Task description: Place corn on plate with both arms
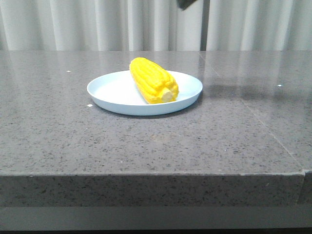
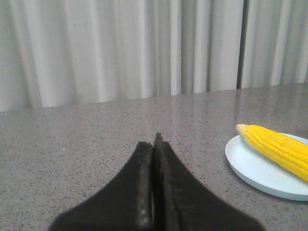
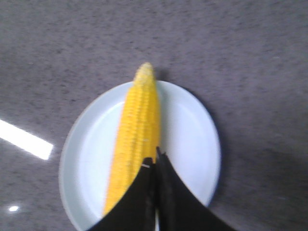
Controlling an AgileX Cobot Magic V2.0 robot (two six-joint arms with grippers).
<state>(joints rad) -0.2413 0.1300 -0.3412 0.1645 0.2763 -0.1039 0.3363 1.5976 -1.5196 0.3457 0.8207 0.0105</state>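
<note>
The yellow corn [image 1: 153, 80] lies across the pale blue-white plate [image 1: 109, 92] at the middle of the grey table, its pale cut end toward the front. My right gripper [image 3: 154, 159] hangs high above the plate [image 3: 192, 130] and the corn [image 3: 137, 130], shut and empty; in the front view only a dark bit of that arm [image 1: 187, 4] shows at the top edge. My left gripper [image 2: 153, 142] is shut with nothing in it, low over bare table, with the plate [image 2: 250, 166] and the corn [image 2: 279, 147] off to its side.
The speckled grey stone table [image 1: 146, 146] ends in a front edge close to the camera. A seam [image 1: 263, 122] runs across its right part. White curtains [image 1: 97, 24] hang behind the table.
</note>
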